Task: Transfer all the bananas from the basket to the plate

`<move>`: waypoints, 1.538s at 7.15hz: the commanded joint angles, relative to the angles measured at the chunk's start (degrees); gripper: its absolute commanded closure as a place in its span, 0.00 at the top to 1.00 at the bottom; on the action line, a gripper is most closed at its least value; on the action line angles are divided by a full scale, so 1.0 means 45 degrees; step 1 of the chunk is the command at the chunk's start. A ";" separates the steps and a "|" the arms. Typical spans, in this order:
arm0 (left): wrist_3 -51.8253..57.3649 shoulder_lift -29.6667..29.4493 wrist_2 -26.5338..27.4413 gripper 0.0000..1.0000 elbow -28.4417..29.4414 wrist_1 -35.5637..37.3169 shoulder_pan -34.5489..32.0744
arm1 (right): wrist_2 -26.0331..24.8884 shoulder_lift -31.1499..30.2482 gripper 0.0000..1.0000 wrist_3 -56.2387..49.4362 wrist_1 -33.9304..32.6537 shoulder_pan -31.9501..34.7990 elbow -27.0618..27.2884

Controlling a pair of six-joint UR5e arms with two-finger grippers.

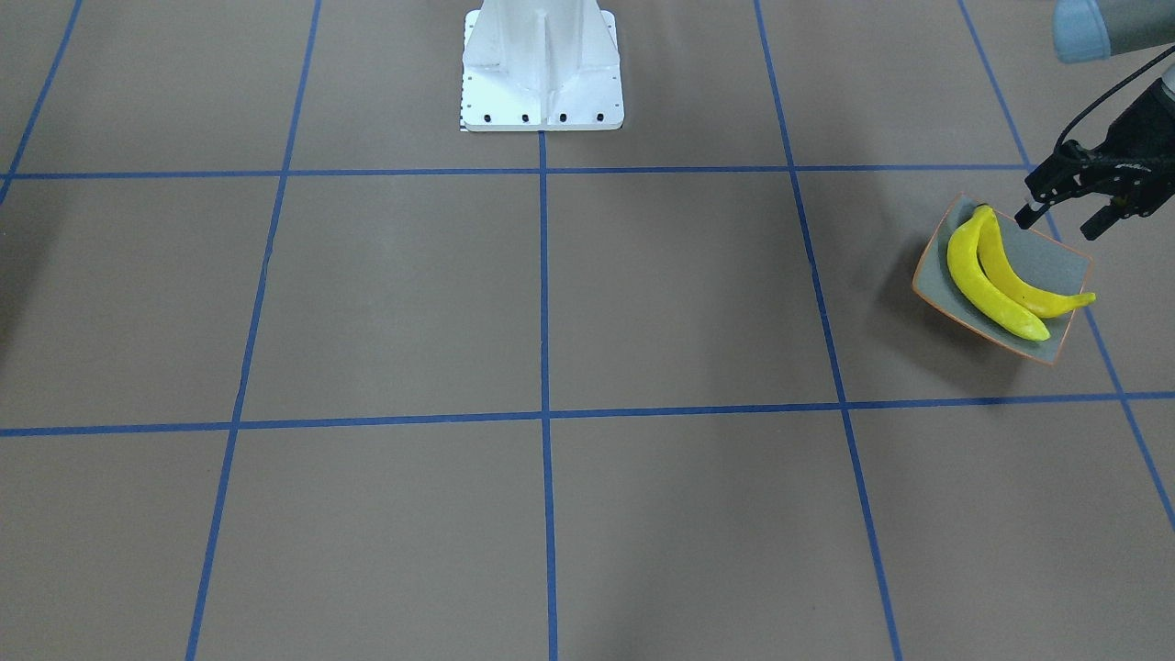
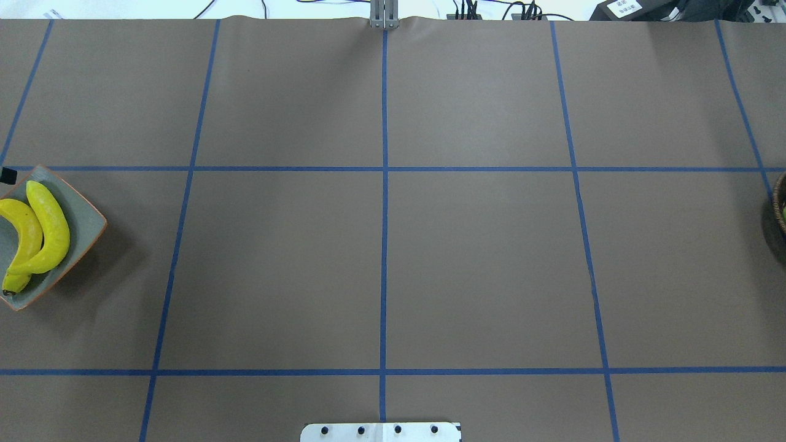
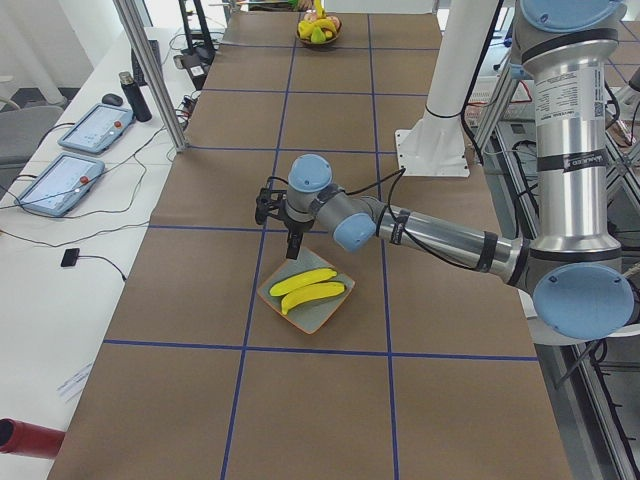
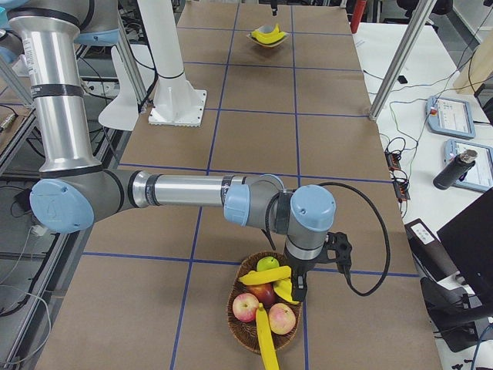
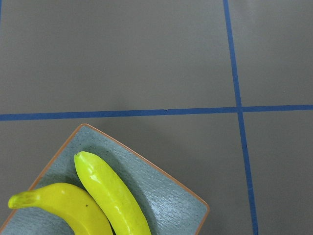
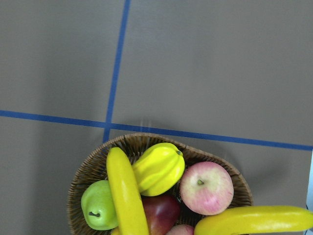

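Two bananas (image 1: 975, 275) on the plate (image 1: 1060, 262), two in the basket (image 6: 85, 171)
Across the desk (image 2: 479, 258) from the plate, the right claw (image 4: 300, 285) hangs over the basket, seemingly to pick (it is open); the left claw (image 1: 1065, 218) hangs spread and empty beside the plate.

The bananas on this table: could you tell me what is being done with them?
Two bananas already lie on the plate, and the left gripper hangs open and empty by its edge. The right gripper is over the basket, where two more bananas lie among other fruit. It is open.
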 commanded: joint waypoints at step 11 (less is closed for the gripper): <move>0.0054 -0.0013 0.0316 1.00 -0.0702 -0.0092 -0.0273 | -0.2181 -0.1177 0.97 1.1955 0.9391 0.0054 -0.6538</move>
